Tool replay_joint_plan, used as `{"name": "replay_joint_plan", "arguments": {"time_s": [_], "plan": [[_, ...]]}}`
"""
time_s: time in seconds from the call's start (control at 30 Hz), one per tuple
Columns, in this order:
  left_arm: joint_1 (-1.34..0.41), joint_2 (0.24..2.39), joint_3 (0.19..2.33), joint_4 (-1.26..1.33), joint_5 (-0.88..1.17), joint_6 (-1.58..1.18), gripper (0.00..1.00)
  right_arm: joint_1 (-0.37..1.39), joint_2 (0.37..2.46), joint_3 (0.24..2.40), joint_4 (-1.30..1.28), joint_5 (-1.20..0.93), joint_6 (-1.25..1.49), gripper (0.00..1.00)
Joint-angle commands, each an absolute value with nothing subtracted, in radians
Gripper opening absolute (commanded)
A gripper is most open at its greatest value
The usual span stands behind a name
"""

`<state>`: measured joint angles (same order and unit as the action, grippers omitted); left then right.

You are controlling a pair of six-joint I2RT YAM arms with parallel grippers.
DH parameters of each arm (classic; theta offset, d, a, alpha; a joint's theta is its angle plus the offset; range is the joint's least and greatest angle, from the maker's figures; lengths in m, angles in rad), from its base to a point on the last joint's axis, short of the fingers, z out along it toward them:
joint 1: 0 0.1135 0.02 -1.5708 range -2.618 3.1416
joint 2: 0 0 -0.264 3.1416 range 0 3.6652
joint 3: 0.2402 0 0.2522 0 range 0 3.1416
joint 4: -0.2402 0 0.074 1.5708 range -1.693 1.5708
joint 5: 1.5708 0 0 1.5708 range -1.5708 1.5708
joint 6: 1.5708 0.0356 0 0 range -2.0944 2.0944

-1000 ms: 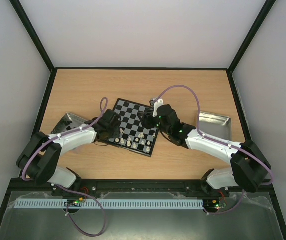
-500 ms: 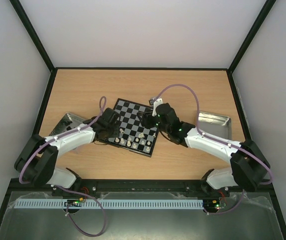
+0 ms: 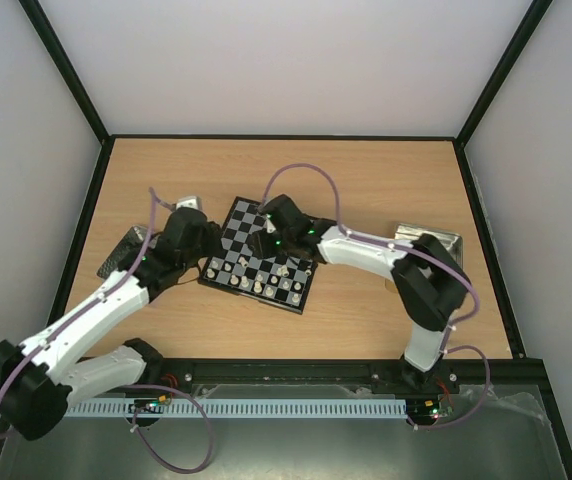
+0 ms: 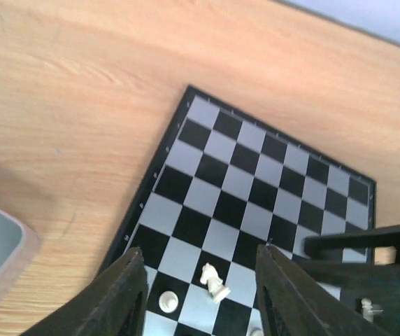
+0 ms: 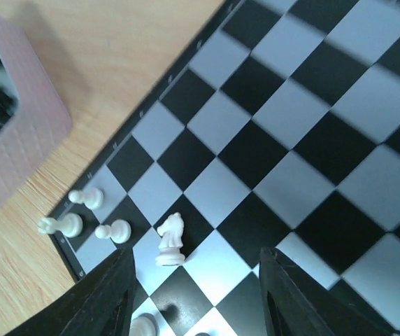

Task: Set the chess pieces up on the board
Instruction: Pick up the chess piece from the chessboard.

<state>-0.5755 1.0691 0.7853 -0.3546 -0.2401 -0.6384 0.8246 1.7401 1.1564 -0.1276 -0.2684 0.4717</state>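
The board (image 3: 251, 232) lies mid-table, with cream-white chess pieces (image 3: 266, 287) along its near edge. My left gripper (image 3: 204, 246) hovers over the board's left corner and is open. In the left wrist view a white knight (image 4: 214, 282) lies on its side between the fingers (image 4: 126, 294), touching neither, beside an upright pawn (image 4: 167, 302). My right gripper (image 3: 266, 238) hangs open over the board's middle. In the right wrist view the same knight (image 5: 170, 240) lies near its left finger (image 5: 112, 297), and three pawns (image 5: 112, 231) stand by the board's rim (image 5: 126, 133).
A silver tray (image 3: 116, 262) sits left of the board, partly under my left arm; black pieces show in the tray (image 5: 4, 119). A second tray (image 3: 436, 238) stands at the right, behind my right arm's elbow. My right gripper (image 4: 368, 259) also shows in the left wrist view.
My left arm has stretched out, its gripper shifting up and left to the board's left corner. My right gripper has moved left across the board, the arm's elbow folding in.
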Motion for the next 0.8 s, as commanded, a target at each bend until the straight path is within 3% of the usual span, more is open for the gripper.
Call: {"name": "replay_joint_plan", "arguments": {"time_s": [0.0, 0.23, 0.77], "plan": [[-0.563, 0.952, 0.765, -0.359, -0.328, -0.656, 0.48, 0.874, 1.853, 1.275, -0.301, -0.288, 0.432, 0.47], [-0.557, 0.826, 0.728, -0.329, -0.342, -0.651, 0.59, 0.91, 1.954, 1.362, -0.354, -0.284, 0.417, 0.43], [-0.551, 0.829, 0.717, -0.323, -0.32, -0.654, 0.61, 0.943, 2.046, 1.445, -0.432, -0.194, 0.406, 0.37]]}}
